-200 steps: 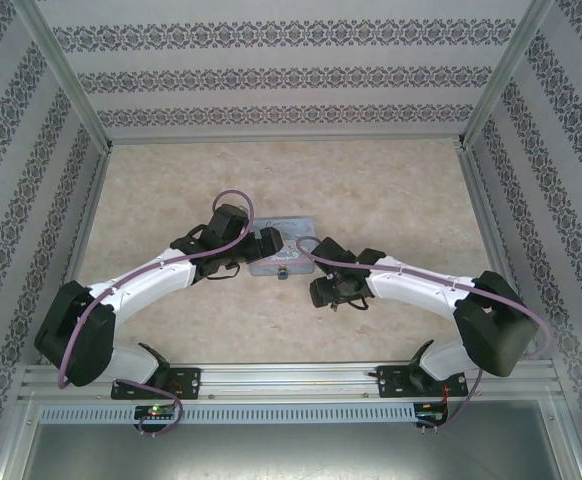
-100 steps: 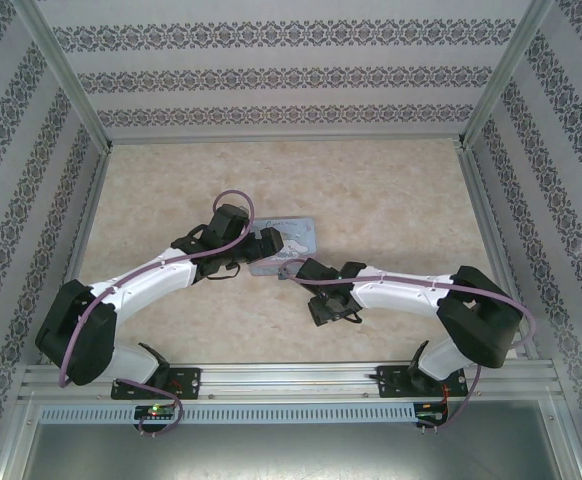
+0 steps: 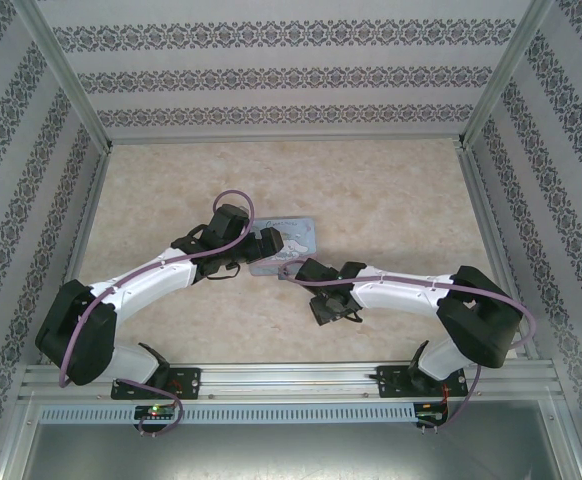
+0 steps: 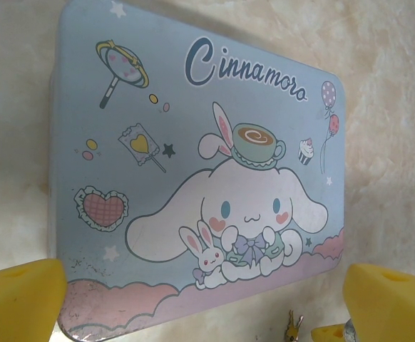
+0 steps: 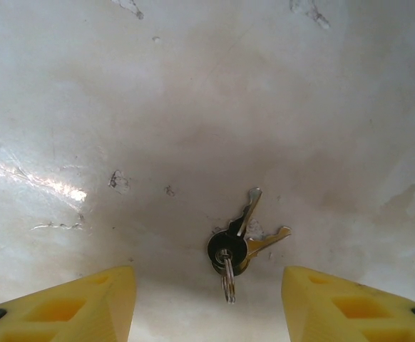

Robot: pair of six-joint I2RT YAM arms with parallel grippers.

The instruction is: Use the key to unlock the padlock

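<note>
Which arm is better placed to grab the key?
Right. The right gripper hangs open over the key, which lies on the table between its fingers. The left gripper is open over the tin.

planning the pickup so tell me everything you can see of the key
The key is small, thin, silvery metal. It shares a split ring with a brass-coloured key, and their heads overlap at a dark round cap. It lies flat on the pale table, blade pointing up and right, ring toward the camera. Only the table and its ring-mates touch it. It sits between the fingers of the open right gripper, clear of both.
</note>
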